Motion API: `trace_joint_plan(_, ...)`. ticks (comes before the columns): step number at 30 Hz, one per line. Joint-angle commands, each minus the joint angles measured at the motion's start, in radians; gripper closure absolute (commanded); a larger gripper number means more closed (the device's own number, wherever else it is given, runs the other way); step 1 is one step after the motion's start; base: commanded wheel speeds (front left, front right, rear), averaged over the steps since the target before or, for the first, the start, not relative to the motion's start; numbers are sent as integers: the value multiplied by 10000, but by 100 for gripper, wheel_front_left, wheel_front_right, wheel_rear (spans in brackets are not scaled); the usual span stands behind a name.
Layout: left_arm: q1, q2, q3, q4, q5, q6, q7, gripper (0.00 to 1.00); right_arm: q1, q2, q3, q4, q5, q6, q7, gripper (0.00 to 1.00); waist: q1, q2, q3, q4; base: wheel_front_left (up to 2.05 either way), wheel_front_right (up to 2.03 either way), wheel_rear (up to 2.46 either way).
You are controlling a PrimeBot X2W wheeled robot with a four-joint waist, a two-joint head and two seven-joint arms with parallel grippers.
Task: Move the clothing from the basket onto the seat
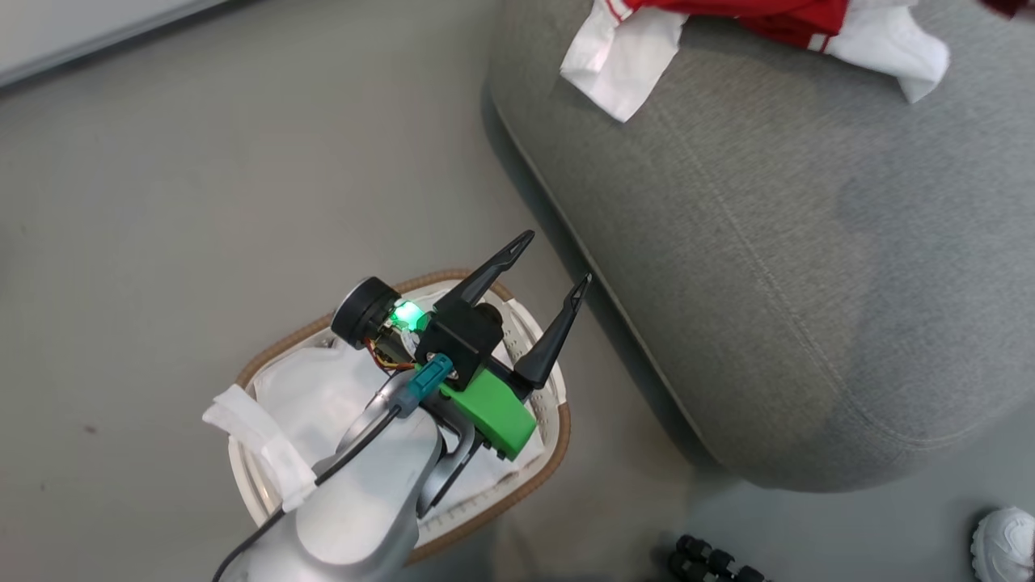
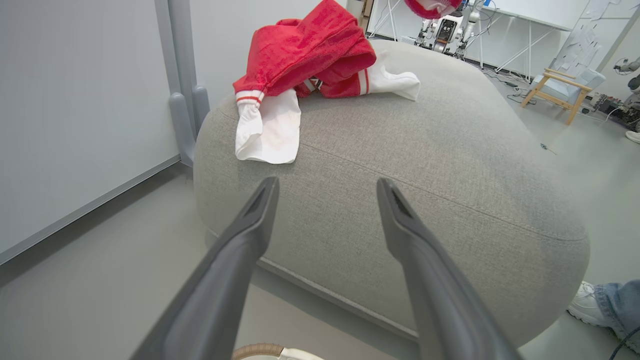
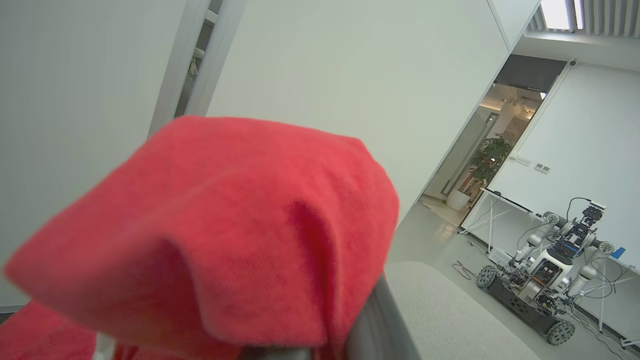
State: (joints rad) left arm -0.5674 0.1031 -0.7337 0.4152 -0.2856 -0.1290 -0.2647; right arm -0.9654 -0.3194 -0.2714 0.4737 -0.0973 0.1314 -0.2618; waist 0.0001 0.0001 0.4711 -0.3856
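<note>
The left tool hangs with its two fingers spread wide and nothing between them, over the basket at the lower centre of the head view. The pale forearm hides much of the basket's inside; what shows is white liner. In the left wrist view only a sliver of the brown rim peeks in at the bottom edge.

The seat fills the right of the head view. On it, at the upper right, lies red-and-white clothing, its red part cut off by the top edge. The left wrist view shows it whole, bunched at the seat's far end with a white sleeve trailing forward.

The right tool is closed on a red garment, which drapes over the fingers and blurs close to the lens, hiding the tips; one grey finger shows at the bottom.

A person's white shoe is cut off at the lower right corner.
</note>
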Motion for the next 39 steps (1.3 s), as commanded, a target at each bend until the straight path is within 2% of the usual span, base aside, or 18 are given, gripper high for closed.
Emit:
trace_joint_plan(1,-272,99,29,-83,173,-30,7,0,-377,-192,-19,289,-75,-14,-49,100,-1,-1,1146,632,0,0,0)
trace_joint_plan(3,-445,106,73,-178,250,-20,7,0,-1064,-635,-101,832,-72,-14,-49,100,-1,-1,1567,833,0,0,0)
trace_joint_plan(9,-778,330,308,-627,479,148,8,0,-2440,-1219,-68,2250,22,-14,-51,100,-1,-1,2720,1021,0,0,0)
trace_joint_plan(15,-1048,550,456,-740,614,299,9,0,-3047,-1285,-233,3516,-339,-14,-49,100,-1,-1,3493,1108,0,0,0)
trace_joint_plan(24,-913,595,472,-849,623,355,9,0,-2565,-1113,-626,4302,-784,-14,-49,100,-1,-1,3603,1140,0,0,0)
trace_joint_plan(25,-870,595,460,-851,619,353,9,0,-2494,-1082,-642,4253,-810,-14,-49,95,-1,-1,3565,1129,0,0,0)
trace_joint_plan(26,-847,589,455,-841,612,351,9,0,-2400,-1051,-632,4192,-820,-14,-49,86,-1,-1,3525,1115,0,0,0)
trace_joint_plan(27,-830,572,455,-818,597,349,9,0,-2278,-1012,-594,4100,-817,-14,-49,59,-1,-1,3471,1094,0,0,0)
trace_joint_plan(28,-811,567,460,-798,581,351,9,0,-2171,-966,-556,4013,-804,-14,-49,25,-1,-1,3416,1067,0,0,0)
trace_joint_plan(29,-784,553,467,-781,547,348,9,0,-2004,-936,-520,3901,-765,-14,-49,0,-1,-1,3349,1040,0,0,0)
trace_joint_plan(39,-479,440,782,-820,260,313,8,0,-586,-965,148,3234,-359,-14,-49,0,-1,-1,2228,961,0,0,0)
